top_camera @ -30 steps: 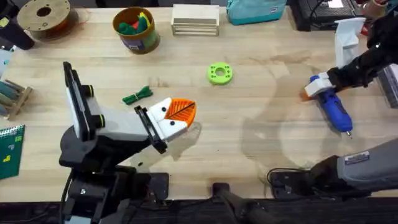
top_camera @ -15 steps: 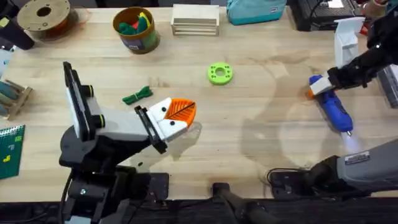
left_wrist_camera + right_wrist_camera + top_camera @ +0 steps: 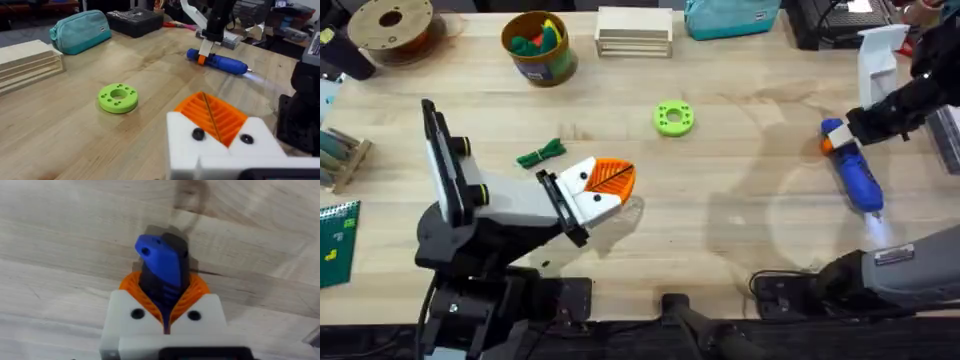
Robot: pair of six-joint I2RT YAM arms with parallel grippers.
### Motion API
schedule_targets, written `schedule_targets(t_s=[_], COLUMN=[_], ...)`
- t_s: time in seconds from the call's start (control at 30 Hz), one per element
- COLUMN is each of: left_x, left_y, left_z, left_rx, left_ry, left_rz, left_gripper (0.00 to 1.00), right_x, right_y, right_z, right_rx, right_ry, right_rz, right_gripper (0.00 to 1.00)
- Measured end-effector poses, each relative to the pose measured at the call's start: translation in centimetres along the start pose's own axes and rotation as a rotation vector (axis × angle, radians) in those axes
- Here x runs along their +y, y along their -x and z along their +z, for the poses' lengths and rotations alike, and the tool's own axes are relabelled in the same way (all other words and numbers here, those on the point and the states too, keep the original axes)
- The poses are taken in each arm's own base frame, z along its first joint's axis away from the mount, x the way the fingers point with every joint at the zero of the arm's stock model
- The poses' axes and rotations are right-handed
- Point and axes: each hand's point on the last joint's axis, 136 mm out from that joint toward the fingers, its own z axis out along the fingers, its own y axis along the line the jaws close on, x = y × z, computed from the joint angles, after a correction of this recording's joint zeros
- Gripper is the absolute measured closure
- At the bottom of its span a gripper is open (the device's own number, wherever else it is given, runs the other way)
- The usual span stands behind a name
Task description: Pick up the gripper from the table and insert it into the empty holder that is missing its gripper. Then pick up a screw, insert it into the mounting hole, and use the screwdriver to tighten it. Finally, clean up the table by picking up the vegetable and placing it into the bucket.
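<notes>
Screwdriver: the blue screwdriver [image 3: 853, 172] lies at the right of the overhead frame, bit pointing toward the lower edge.
Right gripper: the right gripper [image 3: 847, 135] sits on the tool's rear end; in the right wrist view the orange pads [image 3: 131, 286] pinch the blue body on both sides.
Left gripper: the left gripper [image 3: 603, 186] rests at centre left, its orange ribbed pads pressed together with nothing between them.
Handling: judging by its look, the screwdriver is rigid, smooth plastic, likely to roll or swivel; a hold nearer mid-barrel would steady the thin bit.
Vegetable: the dark green vegetable [image 3: 541, 153] lies left of centre, just beside the left gripper.
Bucket: the bucket [image 3: 539, 63] stands at upper left.
Surroundings: a green ring [image 3: 673, 118] sits mid-table, a slatted wooden box [image 3: 634, 32] and teal pouch [image 3: 730, 16] along the top edge.
Obstacles: nothing lies near the screwdriver.
</notes>
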Motion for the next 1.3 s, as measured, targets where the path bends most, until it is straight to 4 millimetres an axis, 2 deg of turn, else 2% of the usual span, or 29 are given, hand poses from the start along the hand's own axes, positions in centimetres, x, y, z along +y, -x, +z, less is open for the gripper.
schedule_targets(t_s=[0.27,0.4,0.87,1.13,1.17,1.3], left_x=[0.0,0.0,0.0,0.0,0.0,0.0], left_y=[0.0,0.0,0.0,0.0,0.0,0.0], left_z=[0.0,0.0,0.0,0.0,0.0,0.0], left_rx=[0.0,0.0,0.0,0.0,0.0,0.0], left_ry=[0.0,0.0,0.0,0.0,0.0,0.0], left_rz=[0.0,0.0,0.0,0.001,0.0,0.0], left_gripper=[0.996,0.996,0.996,0.996,0.996,0.996], right_x=[2.1,2.2,4.2,6.6,8.0,8.8], right_y=[-1.2,-0.7,2.5,4.1,3.9,3.9], right_z=[-0.4,-1.8,-12.5,-16.3,-19.0,-21.7], right_rx=[0.001,-0.053,-0.447,-0.645,-0.751,-0.86], right_ry=[0.053,0.035,-0.064,0.005,0.01,-0.016], right_rz=[0.002,0.025,0.003,-0.028,-0.035,-0.057], right_gripper=[0.969,0.969,0.969,0.969,0.969,0.97])
